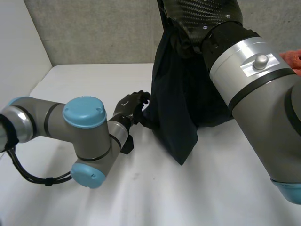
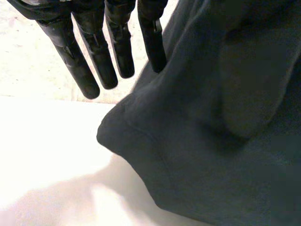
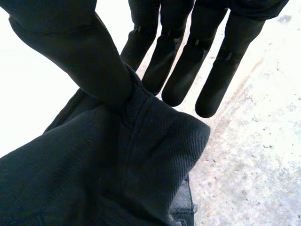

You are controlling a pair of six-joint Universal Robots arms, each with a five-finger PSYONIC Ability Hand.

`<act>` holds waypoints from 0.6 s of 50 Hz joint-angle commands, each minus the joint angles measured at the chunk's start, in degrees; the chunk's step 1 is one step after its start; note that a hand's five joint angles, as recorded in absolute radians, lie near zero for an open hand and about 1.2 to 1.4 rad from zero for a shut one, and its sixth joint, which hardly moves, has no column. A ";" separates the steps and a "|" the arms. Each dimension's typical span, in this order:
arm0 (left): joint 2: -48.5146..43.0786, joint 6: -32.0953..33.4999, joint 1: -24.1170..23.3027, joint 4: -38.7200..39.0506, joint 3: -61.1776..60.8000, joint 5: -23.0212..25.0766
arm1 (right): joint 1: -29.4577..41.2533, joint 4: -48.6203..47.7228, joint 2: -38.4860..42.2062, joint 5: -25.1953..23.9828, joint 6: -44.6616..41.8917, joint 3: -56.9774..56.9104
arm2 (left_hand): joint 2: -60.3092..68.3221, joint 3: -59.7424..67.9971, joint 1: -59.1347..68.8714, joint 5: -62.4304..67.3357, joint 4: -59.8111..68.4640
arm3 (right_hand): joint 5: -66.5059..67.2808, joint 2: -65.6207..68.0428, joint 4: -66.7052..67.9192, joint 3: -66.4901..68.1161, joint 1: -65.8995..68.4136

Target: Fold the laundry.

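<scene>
Nearest to the head camera, the right arm (image 1: 263, 103) is being held high over the right side of the tabletop (image 1: 84, 84), and a dark cloth (image 1: 178, 108) is being hung from its end. The cloth is being held up in a long drape, gathered narrow at the top and widening downward. Its lower corner is coming to a point at the tabletop near the middle.

In the right wrist view, a hemmed edge of the cloth is being pinched by the right hand (image 3: 211, 28). The thumb (image 3: 80, 61) is being pressed onto the hem from one side while the straight fingers (image 3: 174, 75) are being held behind it, so this hand is clamped on the cloth.

The left arm (image 1: 84, 127) is being stretched low across the tabletop from the left. The left hand (image 1: 132, 106) is being held against the cloth's left edge, partway down the drape. In the left wrist view its fingers (image 2: 101, 61) are being held straight and slightly apart, and nothing is being gripped by them. The fingertip nearest the cloth is being rested against its side, and a rounded fold of the cloth is being shown just beyond the fingertips, low at the tabletop.

An orange cloth (image 1: 292, 60) is being partly hidden by the right arm at the far right, and the tabletop is being bounded at the back by a grey wall (image 1: 103, 33).
</scene>
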 commanded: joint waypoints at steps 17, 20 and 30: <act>15.54 13.66 6.68 1.77 -6.32 -0.88 | -11.25 2.47 -1.22 -2.19 -3.36 3.01 | 49.19 49.32 48.95 48.94 49.02 | 12.51 11.80 11.19 10.99 15.44; 23.96 20.05 10.11 0.72 -10.01 -0.44 | -14.41 5.28 -0.52 -4.65 -5.11 2.92 | 49.19 49.32 48.95 48.94 49.02 | 12.51 11.80 11.19 10.99 15.44; 37.88 33.88 11.53 -10.79 -15.12 3.52 | -20.75 15.03 1.76 -9.57 -7.84 4.32 | 49.19 49.32 48.95 48.94 49.02 | 12.51 11.80 11.19 10.99 15.44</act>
